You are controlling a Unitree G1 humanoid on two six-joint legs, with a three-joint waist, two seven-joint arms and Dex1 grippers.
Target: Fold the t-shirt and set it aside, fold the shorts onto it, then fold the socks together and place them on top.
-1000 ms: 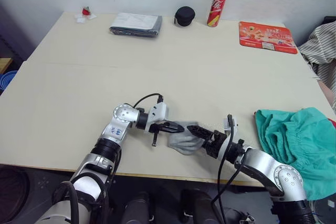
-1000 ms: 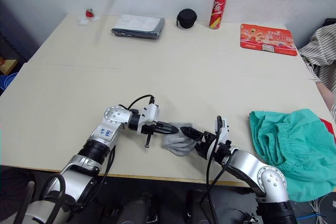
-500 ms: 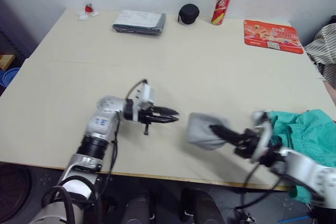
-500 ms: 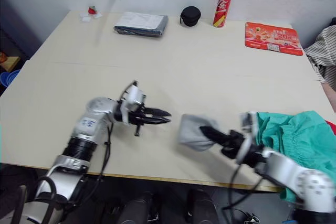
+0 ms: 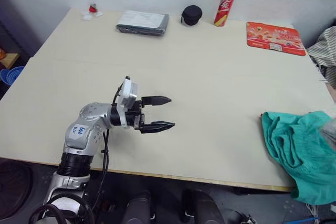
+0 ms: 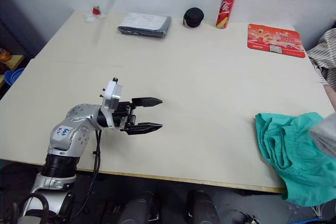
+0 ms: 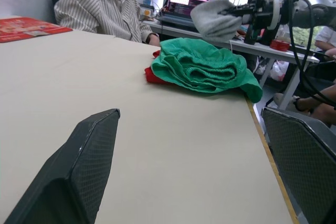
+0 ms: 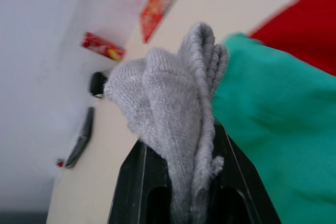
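Note:
The light-grey socks (image 8: 178, 103) are bunched together, and my right gripper (image 8: 181, 145) is shut on them. It holds them in the air above the teal-green shorts (image 5: 294, 145), which lie crumpled at the table's right front edge. The socks (image 7: 215, 18) show the same way in the left wrist view, over the shorts (image 7: 202, 66). The red t-shirt (image 7: 151, 75) lies under the shorts with only an edge showing. My left gripper (image 5: 163, 113) hovers low over the table's front left, open and with nothing between its fingers.
Along the far edge of the table (image 5: 210, 82) stand a folded grey cloth (image 5: 143, 22), a black round case (image 5: 191, 15), a red can (image 5: 224, 7) and a red mat (image 5: 274, 38). A person in a striped shirt (image 7: 105, 9) sits at the right side.
My left gripper let go of the socks, opened wide and drew back to the left. My right gripper carried the socks to the right, over the shorts. The camera also shifted.

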